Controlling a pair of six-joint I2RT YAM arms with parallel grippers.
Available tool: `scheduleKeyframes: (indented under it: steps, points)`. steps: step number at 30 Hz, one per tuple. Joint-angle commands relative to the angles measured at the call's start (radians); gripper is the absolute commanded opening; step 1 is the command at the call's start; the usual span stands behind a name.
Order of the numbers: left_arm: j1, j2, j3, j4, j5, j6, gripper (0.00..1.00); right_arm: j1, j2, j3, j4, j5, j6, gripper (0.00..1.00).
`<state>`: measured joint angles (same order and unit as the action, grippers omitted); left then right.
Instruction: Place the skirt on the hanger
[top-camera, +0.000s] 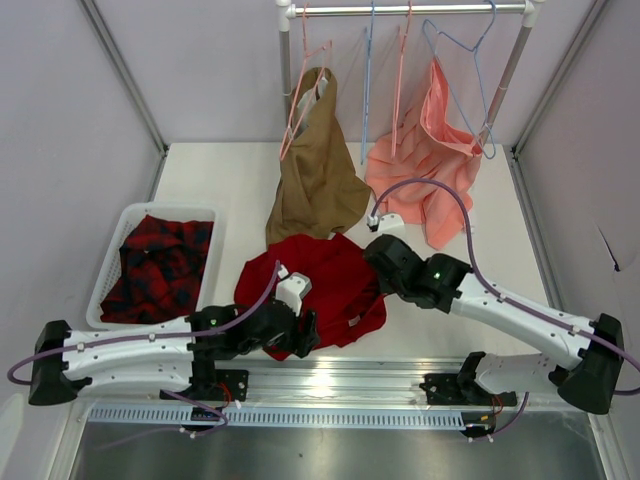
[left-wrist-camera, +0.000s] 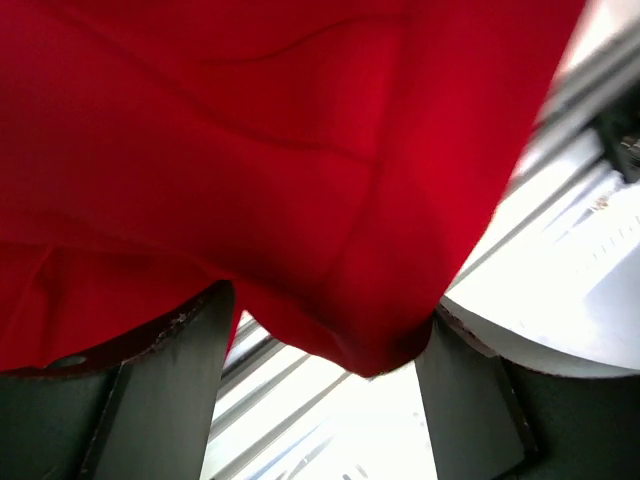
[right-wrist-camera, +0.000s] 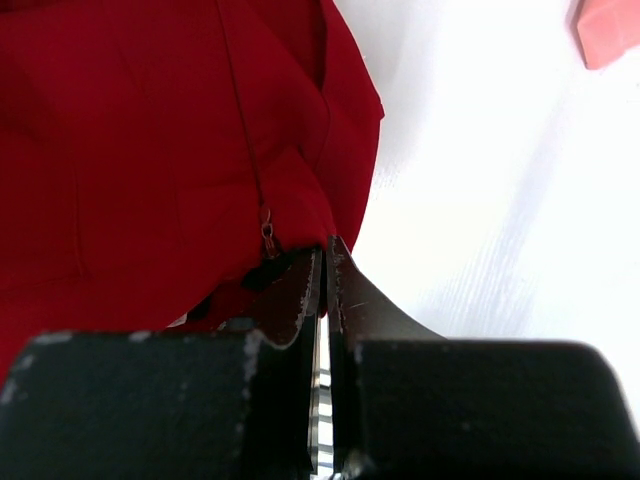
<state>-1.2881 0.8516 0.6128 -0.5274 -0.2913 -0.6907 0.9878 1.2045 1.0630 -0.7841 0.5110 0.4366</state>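
Now: red skirt down on the table, a gripper at each edge

Right, the skirt (top-camera: 330, 285) lies spread on the white table (top-camera: 230, 190), just in front of the tan garment (top-camera: 318, 165), whose hem touches or overlaps the skirt's far edge. Up on the tan garment's left shoulder hangs the hanger (top-camera: 298, 110), thin pale-pink wire, hooked on the rail (top-camera: 410, 9) above.

Left gripper (top-camera: 305, 335) sits on the skirt's near edge, the side away from the tan garment. From its wrist camera the fingers (left-wrist-camera: 170, 400) stand wide apart, and a fold of red cloth sags down between them. Nothing is clamped there.

Right gripper (right-wrist-camera: 326, 250) is raised, just right of the tan garment's hem, at the skirt's far-right edge. Its jaws are pressed together down to a bright sliver, tips right against the cloth beside the zip pull (right-wrist-camera: 267, 232). Whether any fabric is pinched in those tips, I cannot tell.

Well to the left of the tan garment, a white basket (top-camera: 112, 262) holds a red-and-black plaid garment (top-camera: 160, 268).
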Motion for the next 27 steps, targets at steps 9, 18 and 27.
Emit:
scheduleKeyframes:
  steps: [9, 18, 27]
  points:
    - [-0.102, 0.104, -0.079, 0.076, -0.284, -0.228, 0.73, 0.005, -0.097, 0.045, -0.073, -0.011, 0.048, 0.00]
    - [-0.102, 0.201, -0.084, 0.135, -0.394, -0.273, 0.50, -0.014, -0.220, 0.043, -0.122, -0.035, 0.059, 0.00]
    - [-0.100, 0.107, 0.044, 0.078, -0.433, -0.153, 0.06, -0.106, -0.312, 0.060, -0.109, -0.123, 0.007, 0.00]
